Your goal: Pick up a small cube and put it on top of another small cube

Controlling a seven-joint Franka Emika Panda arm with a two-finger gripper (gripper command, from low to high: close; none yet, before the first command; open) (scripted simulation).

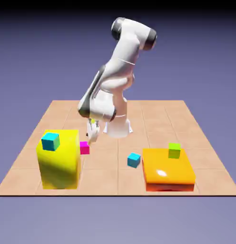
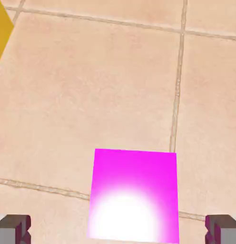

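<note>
The small magenta cube [image 1: 84, 147] lies on the tiled table just right of the big yellow block [image 1: 59, 159]. In the hand view the magenta cube [image 2: 133, 195] fills the lower middle, between my two grey fingertips [image 2: 14, 229], which stand wide apart and clear of its sides. My gripper [image 1: 92, 137] hangs open right above it. One small cyan cube [image 1: 50, 141] sits on top of the yellow block. A second cyan cube [image 1: 133, 159] rests on the table left of the orange block.
A flat orange block [image 1: 168, 169] lies at the exterior view's right with a lime-green cube [image 1: 174, 150] on it. The yellow block stands close beside the magenta cube; its edge [image 2: 2, 33] shows at the hand view's upper left.
</note>
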